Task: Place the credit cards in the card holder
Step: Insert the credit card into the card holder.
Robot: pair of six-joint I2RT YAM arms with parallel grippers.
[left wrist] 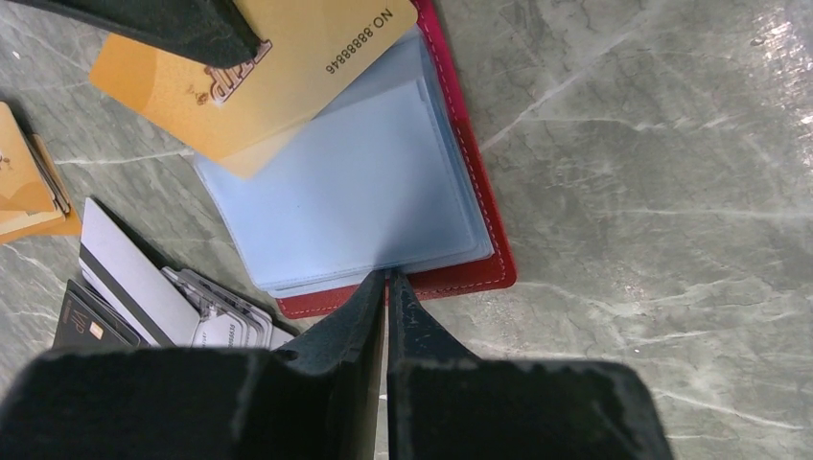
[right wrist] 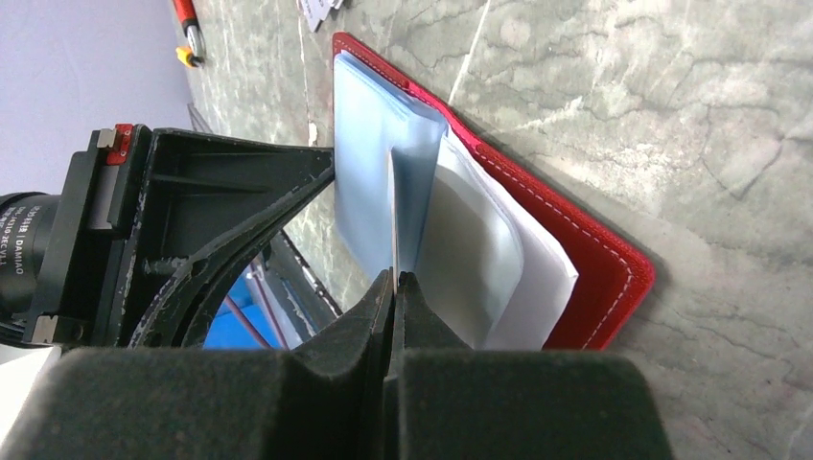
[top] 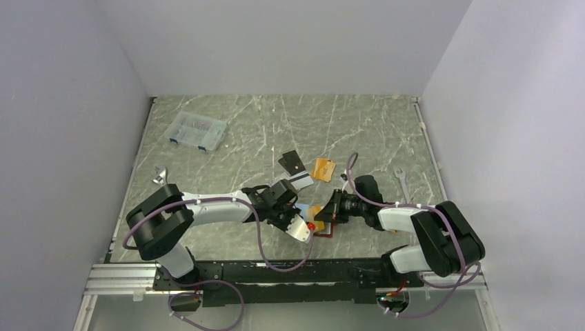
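Insert pending: gold card (left wrist: 288, 67) at card holder (left wrist: 479, 230), mid-frame on surface (left wrist: 652, 192).
My right tool (right wrist: 393, 278) clamps the card, slanted across the sleeves' (left wrist: 364, 182) upper-left corner; my left tool (left wrist: 387, 278), nearly shut, pinches their lower edge.

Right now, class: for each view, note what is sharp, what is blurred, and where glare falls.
Top view: even, soft light, faint shadows, all in focus. Left wrist view: left gripper a dark close blur, print on the gold card sharp, glare on the table top right. Right wrist view: right gripper blurred, wallet stitching crisp.
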